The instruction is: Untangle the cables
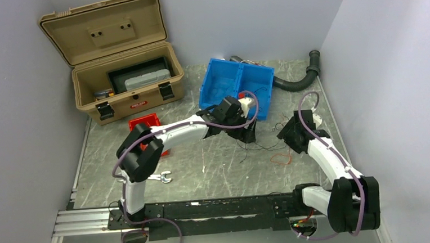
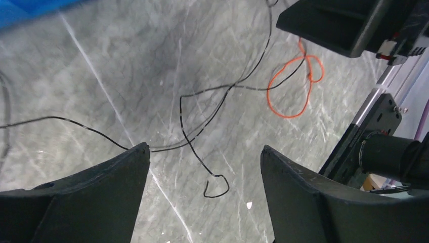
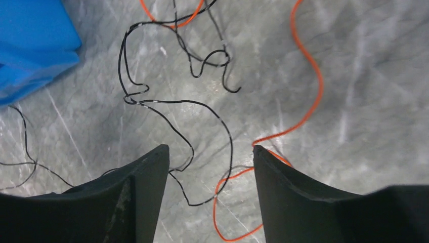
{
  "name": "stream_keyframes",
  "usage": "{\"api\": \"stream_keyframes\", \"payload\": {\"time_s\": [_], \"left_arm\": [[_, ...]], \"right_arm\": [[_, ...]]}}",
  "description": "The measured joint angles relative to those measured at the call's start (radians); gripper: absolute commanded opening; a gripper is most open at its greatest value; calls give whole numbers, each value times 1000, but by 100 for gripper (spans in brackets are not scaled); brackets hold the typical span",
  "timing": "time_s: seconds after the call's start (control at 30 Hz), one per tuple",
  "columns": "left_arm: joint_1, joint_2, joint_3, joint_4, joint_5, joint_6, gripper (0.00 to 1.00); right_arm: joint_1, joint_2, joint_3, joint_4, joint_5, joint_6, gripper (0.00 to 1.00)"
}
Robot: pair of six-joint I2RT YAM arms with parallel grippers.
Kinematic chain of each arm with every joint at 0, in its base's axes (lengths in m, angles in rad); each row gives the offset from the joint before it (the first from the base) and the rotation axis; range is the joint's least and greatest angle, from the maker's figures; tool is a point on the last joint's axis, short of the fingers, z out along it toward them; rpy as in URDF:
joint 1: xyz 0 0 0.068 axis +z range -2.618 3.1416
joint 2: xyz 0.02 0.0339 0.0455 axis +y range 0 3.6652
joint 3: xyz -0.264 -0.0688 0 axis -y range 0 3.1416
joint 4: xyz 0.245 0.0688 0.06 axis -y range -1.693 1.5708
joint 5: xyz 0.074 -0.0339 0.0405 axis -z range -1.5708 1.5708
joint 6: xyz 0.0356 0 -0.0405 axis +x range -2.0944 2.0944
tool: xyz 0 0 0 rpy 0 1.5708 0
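Note:
The cables lie as thin black wires [image 1: 261,147] and an orange wire [image 1: 281,158] on the grey table between my two grippers. My left gripper [image 2: 205,148] stands open just above the table; a black wire [image 2: 188,135] runs between its fingers and ends in a small hook [image 2: 216,186]. Farther off lies the orange loop [image 2: 293,86]. My right gripper [image 3: 210,148] is also open, low over the tangle, with a black wire [image 3: 228,147] and the orange wire [image 3: 218,188] crossing between its fingers. In the top view the left gripper [image 1: 251,135] and right gripper [image 1: 288,137] face each other closely.
Two blue bins [image 1: 236,86] stand just behind the left gripper, and one shows as a blue corner [image 3: 30,40]. An open tan case [image 1: 125,76] is at the back left, a red bin [image 1: 145,124] beside the left arm. A black ribbed hose [image 1: 297,80] lies at the back right, a wrench [image 1: 161,177] front left.

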Motion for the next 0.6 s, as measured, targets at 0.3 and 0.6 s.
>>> {"api": "stream_keyframes", "payload": {"time_s": [0.3, 0.6], "left_arm": [[18, 84, -55, 0, 121, -78, 28], [175, -94, -332, 51, 222, -128, 0]], "right_arm": [[0, 44, -87, 117, -147, 36, 0], [53, -95, 42, 34, -87, -8, 0]]}}
